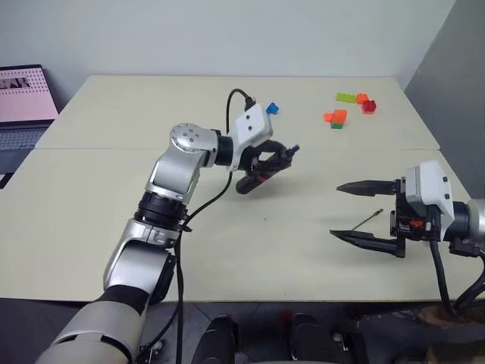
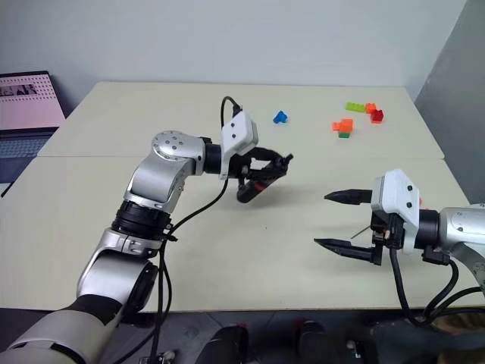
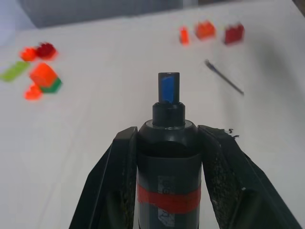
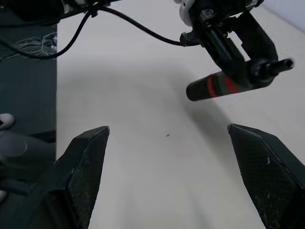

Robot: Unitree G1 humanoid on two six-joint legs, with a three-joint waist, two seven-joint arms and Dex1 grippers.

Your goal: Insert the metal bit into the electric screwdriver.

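**Q:** Step in hand, as you read it?

**A:** Screwdriver secured, bit not yet fetched. The left gripper [image 1: 274, 161] was clamped on the electric screwdriver [image 1: 261, 173], holding it clear above the table [image 1: 114, 197], its blue-tipped socket end pointing toward the robot's right side. The red band sat just behind the fingers.

**Q:** And the other arm?

**A:** The right gripper [image 1: 358, 212] stood with its jaws wide apart and nothing between them, hovering over the table's right portion. The metal bit [image 1: 370, 218] lay flat on the table just beside that gripper, seen between its two fingers from above and touching neither, so far as I could tell.

**Q:** So what did the next move call for?

**A:** By my judgement, the right gripper needed to drop onto the bit and pinch it along its thin shaft, then line it up with the socket. A rod that slender could easily roll or slip, so a square grip mattered.

**Q:** Counts?

**A:** One screwdriver, one bit, two grippers. Toy bricks: one blue brick [image 1: 272, 108] behind the left gripper, and a far-right cluster [image 1: 350, 106] of green, orange and red pieces, about six, though I could not separate them surely, plus three more, two orange and one red, near the bit by the right gripper. One laptop [image 1: 23, 106] at the left edge.
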